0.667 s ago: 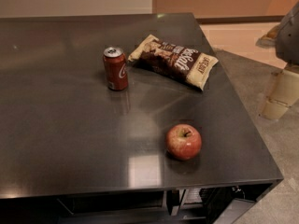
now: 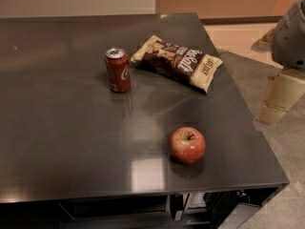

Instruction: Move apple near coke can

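The desk (image 2: 57, 128) is presenting a dark, glossy top that is filling most of the camera view, with its right front corner showing at the lower right.

The apple (image 2: 187, 145) is sitting on the desk near the front edge, closer to the right front corner than to the left side. It is red with yellowish patches, and its short dark stem is pointing up and slightly to the right. Nothing is touching it.

The coke can (image 2: 117, 70) is standing upright on the desk, back from the apple toward the rear edge and to the apple's left. Its silver top is facing up and its white lettering is facing the front right. The can and the apple are standing well apart, with bare desk lying between them.

A snack bag (image 2: 177, 62) is lying flat on the desk just beside the can, on the side toward the right edge. Its brown-and-cream length is running diagonally toward the right edge. Whether its near corner is touching the can cannot be told.

The gripper (image 2: 281, 97) is hanging beyond the right edge of the desk, over the floor (image 2: 286, 175), level with the stretch between the bag and the apple. It is holding nothing and touching neither the desk nor any item on it. It is spread fully open.
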`<state>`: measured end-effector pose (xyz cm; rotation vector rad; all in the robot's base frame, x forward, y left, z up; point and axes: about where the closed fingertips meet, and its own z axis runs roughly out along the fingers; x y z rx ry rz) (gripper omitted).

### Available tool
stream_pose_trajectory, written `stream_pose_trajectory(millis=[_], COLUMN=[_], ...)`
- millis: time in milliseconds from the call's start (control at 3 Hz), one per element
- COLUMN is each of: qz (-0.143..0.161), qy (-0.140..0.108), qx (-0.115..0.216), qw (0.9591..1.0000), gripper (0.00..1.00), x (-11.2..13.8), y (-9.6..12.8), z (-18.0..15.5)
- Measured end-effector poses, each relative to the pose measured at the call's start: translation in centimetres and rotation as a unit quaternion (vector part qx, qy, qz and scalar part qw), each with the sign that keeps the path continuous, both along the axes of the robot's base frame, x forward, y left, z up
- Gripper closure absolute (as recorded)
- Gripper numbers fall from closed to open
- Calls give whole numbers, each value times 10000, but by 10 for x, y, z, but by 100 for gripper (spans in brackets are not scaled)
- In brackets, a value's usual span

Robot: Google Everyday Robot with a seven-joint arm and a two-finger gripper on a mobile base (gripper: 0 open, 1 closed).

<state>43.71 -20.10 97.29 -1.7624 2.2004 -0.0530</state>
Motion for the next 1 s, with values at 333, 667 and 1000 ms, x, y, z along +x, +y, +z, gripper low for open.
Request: stream_pose_trajectory(millis=[333,667,1000], qz=[362,765,1113], qy=[177,327,311], qx=[174,353,419], qw=[9990,9959,9924], gripper=[0,0,0], x=[-8,-21,-32], y=[28,58,81], z=[-17,-39,-60])
